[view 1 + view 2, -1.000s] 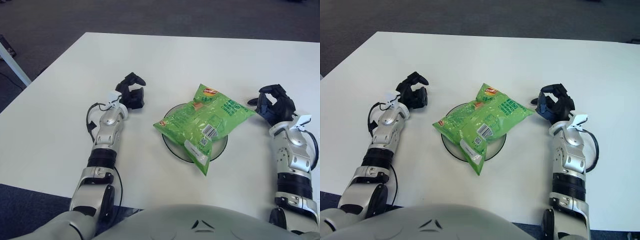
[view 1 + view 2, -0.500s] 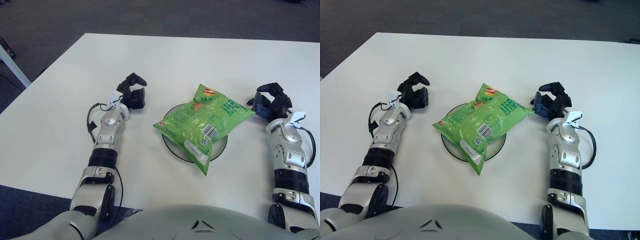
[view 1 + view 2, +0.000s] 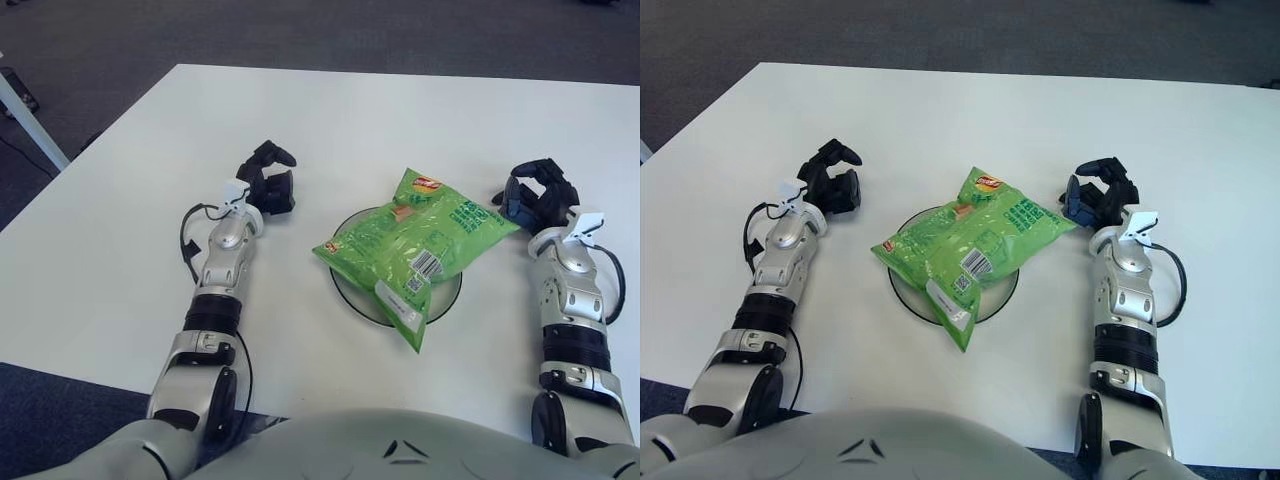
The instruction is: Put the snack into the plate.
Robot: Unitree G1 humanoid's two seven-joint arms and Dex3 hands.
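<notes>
Snack bag lies on plate; right hand beside it.

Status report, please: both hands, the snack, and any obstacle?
Left hand idle, left of plate. Right hand beside snack bag, holding nothing. Bag lies on plate. Nothing in the way.

No text can be read; the green snack bag shows only a blurred logo and barcode.
</notes>
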